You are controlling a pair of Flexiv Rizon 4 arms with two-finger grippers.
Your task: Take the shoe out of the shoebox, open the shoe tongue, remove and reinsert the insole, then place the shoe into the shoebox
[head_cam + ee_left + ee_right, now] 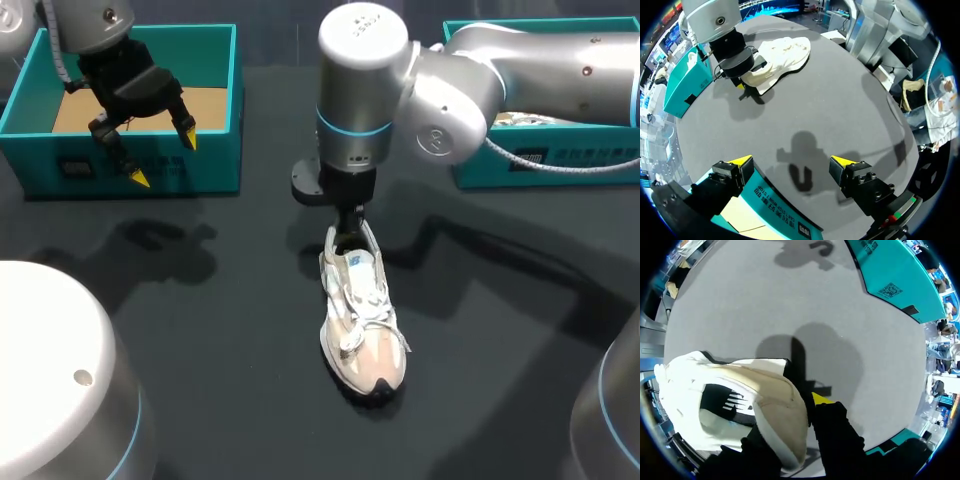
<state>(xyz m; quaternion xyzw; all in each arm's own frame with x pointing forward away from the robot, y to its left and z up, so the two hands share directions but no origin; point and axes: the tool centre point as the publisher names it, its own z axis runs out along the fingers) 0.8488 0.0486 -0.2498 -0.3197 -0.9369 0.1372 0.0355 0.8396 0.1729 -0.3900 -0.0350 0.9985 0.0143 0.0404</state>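
So the shoe is out of the box and sitting sole-down on the dark bench, roughly mid-bench, toe pointing toward the near edge. It's a white and beige sneaker, laces done up, and the tongue looks closed as far as I can make out.

I'd say taking it out is done and opening the tongue is the step in hand. The right claw is straight down on the heel. From its wrist view it's pinched narrow on the back of the heel collar, with one yellow fingertip outside the heel and the other buried on the shoe side, so I read it as gripping the shoe, not just resting on it.

The left claw is wide open and holding nothing. It hangs over the front wall of the teal shoebox in the far left corner, well apart from the shoe. A second teal box sits in the far right corner.

My guess for the next move is that the right arm lifts the shoe by the heel while the left stays still. If the heel grip is weak, the shoe will probably slide or tip.
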